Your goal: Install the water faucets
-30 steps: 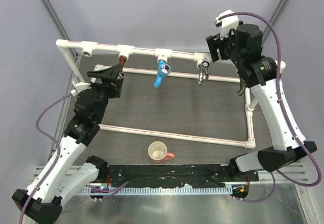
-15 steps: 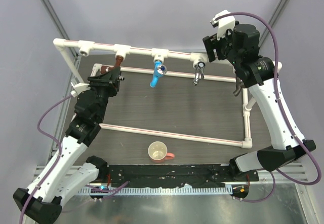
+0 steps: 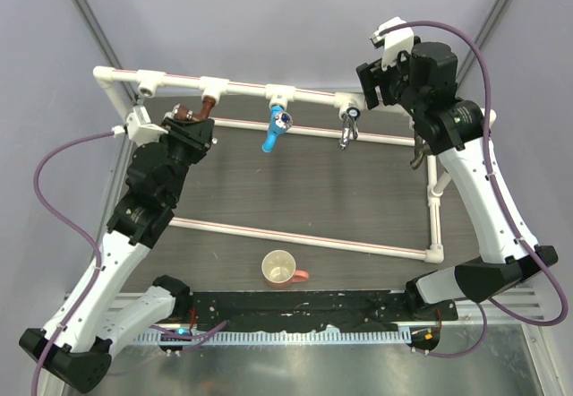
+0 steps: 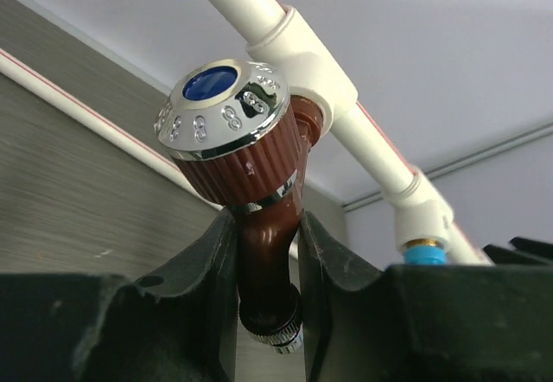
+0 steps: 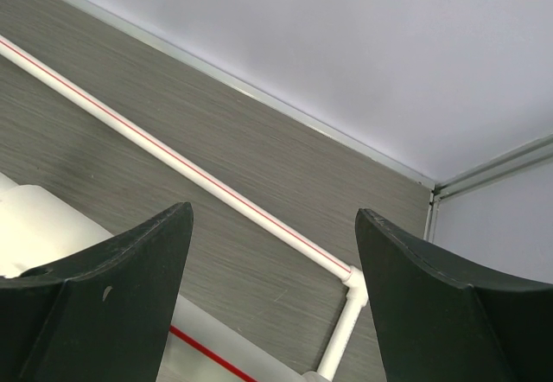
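Copper-brown water faucet with chrome-capped knob [image 4: 259,183] is pinched by its neck in the left gripper [image 4: 268,257], stem meeting the white pipe tee [image 4: 302,54] near the tabletop's far-left corner. It looks rigid, light and glossy (likely slippery), so grip below the ribbed collar. Right gripper [image 5: 272,222], far-right, gapes empty.

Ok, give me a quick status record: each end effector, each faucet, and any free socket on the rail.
left end effector: shut on the copper faucet, fingers on its spout
copper faucet seating: stem meets the second tee from the left; thread depth cannot be told
right end effector: open, holding nothing, near the rail's right end
blue faucet: hangs from the third tee
chrome faucet: hangs from the fourth tee
free socket: leftmost tee, no faucet
cup: on the table
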